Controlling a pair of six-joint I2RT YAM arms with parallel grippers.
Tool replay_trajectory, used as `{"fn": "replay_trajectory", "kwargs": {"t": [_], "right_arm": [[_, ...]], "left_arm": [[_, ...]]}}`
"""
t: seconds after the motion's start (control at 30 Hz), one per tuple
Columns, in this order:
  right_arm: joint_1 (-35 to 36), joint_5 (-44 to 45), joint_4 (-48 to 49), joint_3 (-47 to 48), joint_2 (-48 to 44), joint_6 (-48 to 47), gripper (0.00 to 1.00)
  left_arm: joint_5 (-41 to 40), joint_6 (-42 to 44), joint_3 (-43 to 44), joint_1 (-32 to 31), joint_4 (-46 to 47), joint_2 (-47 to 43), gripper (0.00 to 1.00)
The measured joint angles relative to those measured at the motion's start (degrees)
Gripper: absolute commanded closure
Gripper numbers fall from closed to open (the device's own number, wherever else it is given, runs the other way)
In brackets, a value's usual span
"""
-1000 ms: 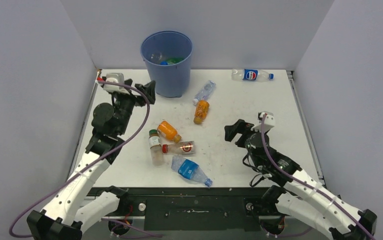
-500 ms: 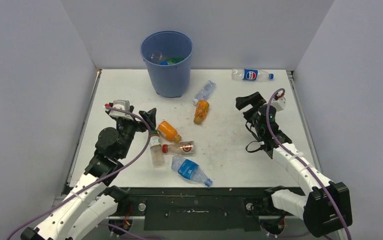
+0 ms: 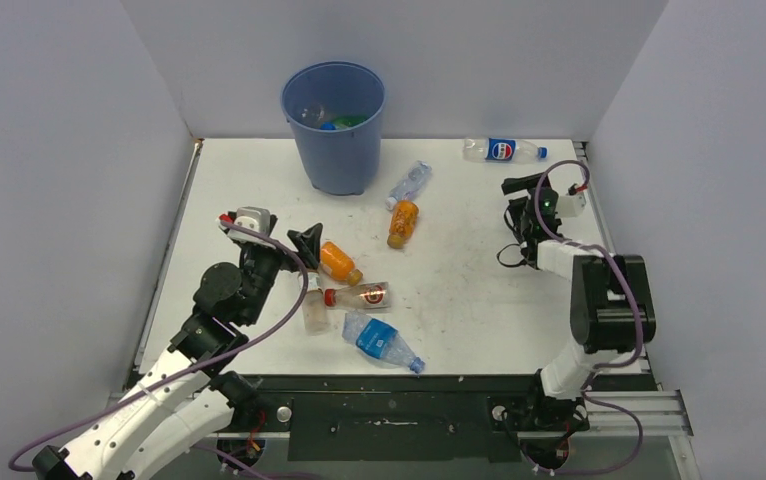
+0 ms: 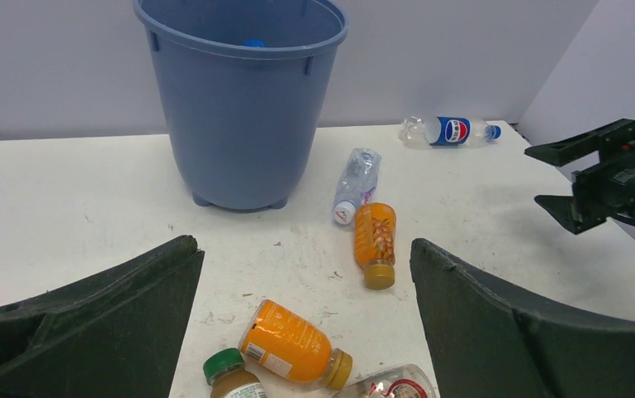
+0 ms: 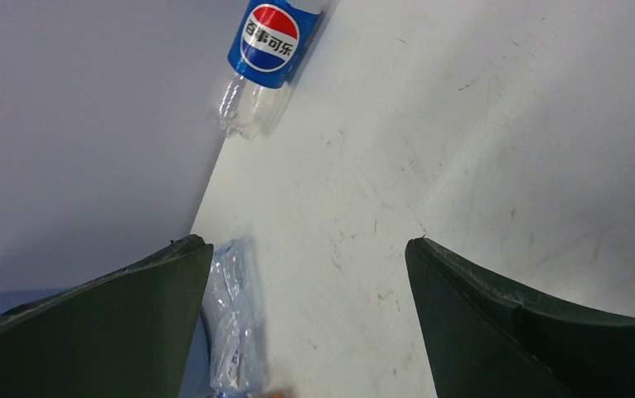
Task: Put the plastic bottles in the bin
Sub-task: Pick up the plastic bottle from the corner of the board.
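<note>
The white worktop [image 3: 259,180] carries everything and is walled on the far side, left and right, which should keep a rolling bottle from leaving by those edges. The blue bin [image 3: 334,150] stands upright at the far edge, left of centre, with its wide mouth up so bottles can be dropped in from above. Inside it a clear bottle [image 3: 311,115], a blue cap [image 3: 328,125] and something green [image 3: 350,120] show, so it is partly filled, though how deep I cannot tell. The left end effector [image 3: 307,242] hangs with its jaws spread wide and empty over the near-left cluster, facing the bin. The near orange bottle [image 3: 337,262] lies just ahead of it, probably its next pick. The right end effector [image 3: 525,190] is likewise spread and holds nothing. It reaches out far right toward the Pepsi bottle [image 3: 504,150], which lies alone along the far wall, well apart from the rest. Seven bottles lie on their sides on the worktop, still to be binned. The blue-labelled bottle [image 3: 379,342] is nearest the arms. The red-capped bottle [image 3: 359,296] and green-capped bottle [image 3: 310,295] lie just beside it and each other. The far orange bottle [image 3: 403,223] and the crumpled clear bottle [image 3: 410,183] lie end to end just right of the bin.
</note>
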Motion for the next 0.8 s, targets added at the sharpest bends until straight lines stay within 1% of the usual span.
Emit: {"fn": "replay_trajectory", "kwargs": {"t": [0.1,0.23,0.37,0.5,0.8], "right_arm": [[-1.9,-2.4,4.0,3.5,8.8,3.0,0.09],[-3.9,-4.7,7.8,7.2,17.6,6.3,0.09],[-4.7,-5.7,10.2,12.4,23.7,8.6,0.10],[-5.0,-6.5,12.5,19.6,29.5,10.3,0.10],[-5.3,-7.6,13.2,33.7,41.6,12.5,0.10]], "left_arm": [[0.0,0.0,0.0,-0.5,-0.2,0.3,0.04],[0.2,0.0,0.0,-1.1,-0.4,1.0,0.04],[0.5,0.0,0.0,-1.2,-0.4,2.0,0.04],[0.7,0.0,0.0,-1.2,-0.9,2.8,0.04],[0.9,0.0,0.0,-1.2,-1.0,4.6,0.04]]}}
